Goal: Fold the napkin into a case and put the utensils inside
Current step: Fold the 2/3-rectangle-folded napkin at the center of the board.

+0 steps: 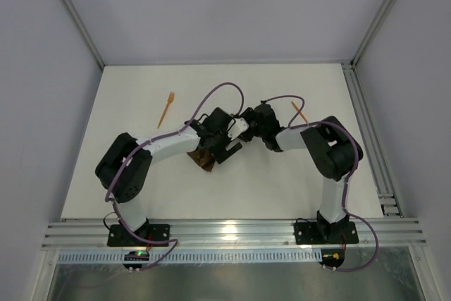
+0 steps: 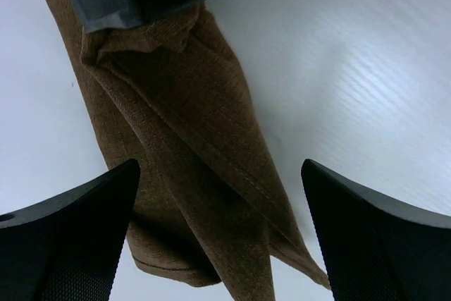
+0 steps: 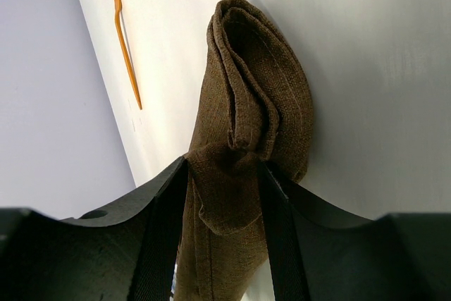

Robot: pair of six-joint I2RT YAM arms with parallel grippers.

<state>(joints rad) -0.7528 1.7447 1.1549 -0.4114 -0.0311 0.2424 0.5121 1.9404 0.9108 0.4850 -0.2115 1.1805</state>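
Right end effector (image 3: 224, 177) part open around napkin (image 3: 257, 96) at one end; left end effector (image 2: 220, 188) spread apart, straddling it, long axis 11-to-5 o'clock.

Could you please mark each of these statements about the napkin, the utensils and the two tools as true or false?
1. The right tool is part open around the napkin. True.
2. The left tool is clamped on the napkin. False: it is open, with a finger on either side of the cloth.
3. The left orange utensil and the right orange utensil both lie on the table, outside the napkin. True.
4. The napkin lies spread out flat as an open square. False: it is folded into a narrow, layered strip.
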